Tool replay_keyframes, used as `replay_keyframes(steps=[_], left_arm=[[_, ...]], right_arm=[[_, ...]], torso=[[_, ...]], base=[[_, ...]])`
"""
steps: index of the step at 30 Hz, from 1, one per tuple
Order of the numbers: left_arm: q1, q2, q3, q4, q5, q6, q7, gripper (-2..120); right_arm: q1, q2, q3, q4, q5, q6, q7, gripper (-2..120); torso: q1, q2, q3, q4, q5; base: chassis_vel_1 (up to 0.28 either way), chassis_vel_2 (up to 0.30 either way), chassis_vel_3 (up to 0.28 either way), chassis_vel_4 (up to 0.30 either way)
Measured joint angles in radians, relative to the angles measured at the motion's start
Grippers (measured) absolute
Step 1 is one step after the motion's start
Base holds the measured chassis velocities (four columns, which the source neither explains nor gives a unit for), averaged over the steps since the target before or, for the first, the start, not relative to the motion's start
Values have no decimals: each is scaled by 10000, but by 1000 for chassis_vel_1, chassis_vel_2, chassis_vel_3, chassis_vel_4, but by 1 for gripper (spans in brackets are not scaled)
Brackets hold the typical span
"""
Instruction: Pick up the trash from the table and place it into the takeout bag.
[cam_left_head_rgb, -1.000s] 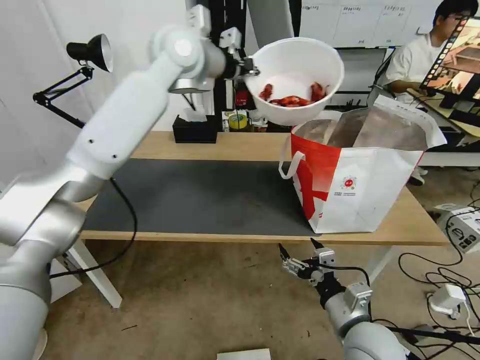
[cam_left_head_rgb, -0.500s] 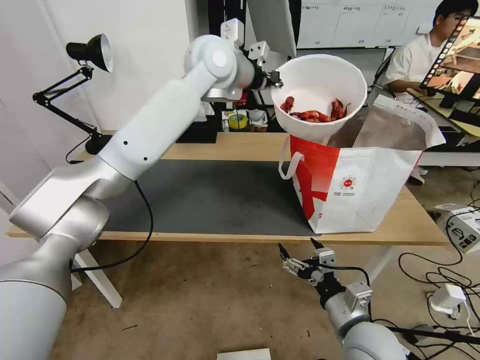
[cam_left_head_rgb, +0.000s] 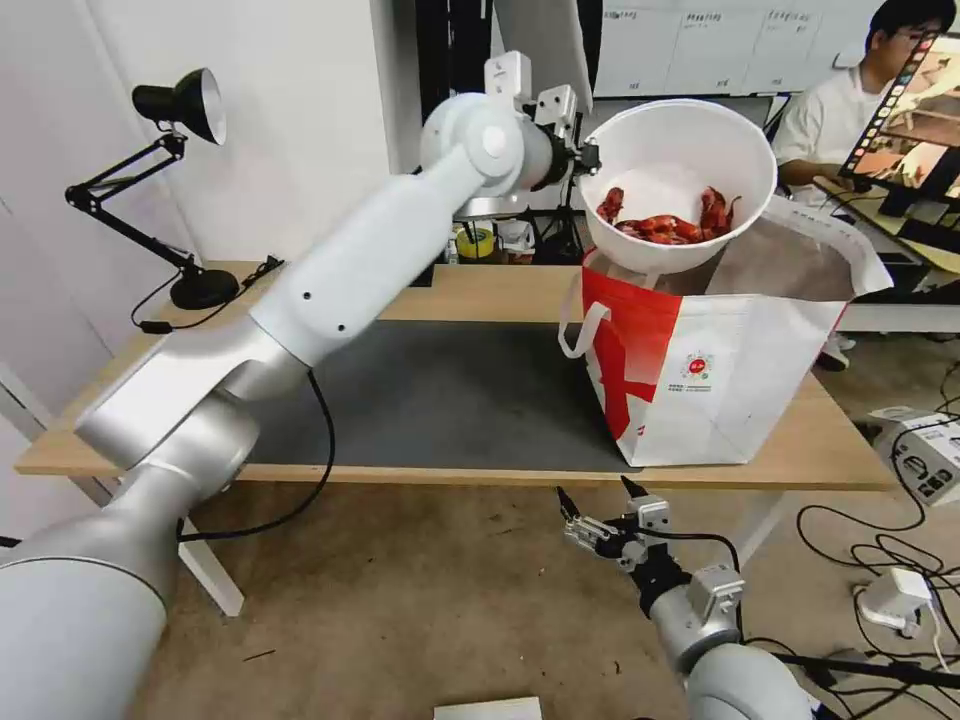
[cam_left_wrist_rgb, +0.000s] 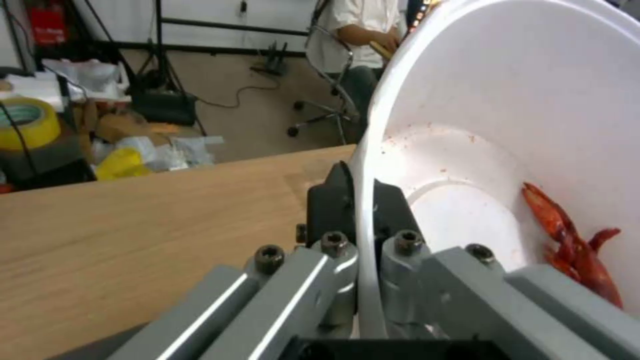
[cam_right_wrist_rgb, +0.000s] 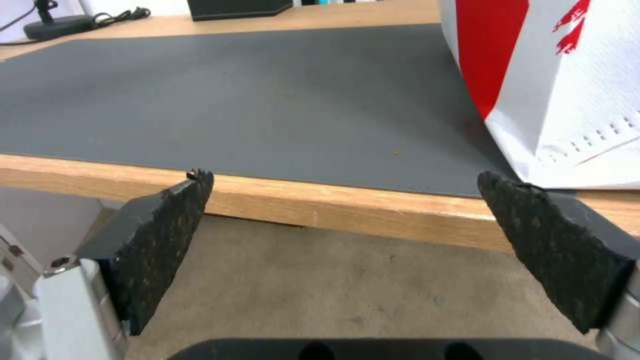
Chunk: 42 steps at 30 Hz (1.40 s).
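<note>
My left gripper is shut on the rim of the white round bowl, holding it tilted in the air just above the open mouth of the white-and-red takeout bag. Red crayfish shells lie in the bowl's low side. In the left wrist view the black fingers pinch the bowl's rim, with a shell inside. The bag stands on the right end of the light-wood table. My right gripper hangs open below the table's front edge, its pads wide apart.
A dark grey mat covers the table's middle. A black desk lamp stands at the back left, with a yellow tape roll behind the table. Cables and a power strip lie on the floor at the right.
My left arm has carried the bowl to the right, further over the bag's opening. The right arm has stayed still.
</note>
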Motion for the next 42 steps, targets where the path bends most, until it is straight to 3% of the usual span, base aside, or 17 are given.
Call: replay_keyframes(steps=[4, 14, 18, 29, 42], left_arm=[[161, 31, 335, -67, 621, -505, 121, 0], [371, 180, 656, -367, 938, -764, 211, 0], [408, 485, 1063, -662, 1378, -1034, 826, 0], [395, 796, 1523, -923, 1896, -1081, 1545, 0], [129, 821, 1580, -1395, 1858, -1540, 2001, 0]], right_arm=[[0, 0, -1, 0, 0, 0, 0, 100], [0, 0, 0, 0, 0, 0, 0, 100], [0, 0, 0, 0, 0, 0, -1, 100], [0, 0, 0, 0, 0, 0, 0, 100], [0, 0, 0, 0, 0, 0, 0, 100]], torso=[[0, 0, 0, 1, 0], [-1, 0, 0, 0, 0], [-1, 0, 0, 2, -1], [-1, 0, 0, 2, -1], [-1, 0, 0, 2, -1]], base=[[0, 0, 0, 0], [0, 0, 0, 0], [0, 0, 0, 0], [0, 0, 0, 0], [0, 0, 0, 0]])
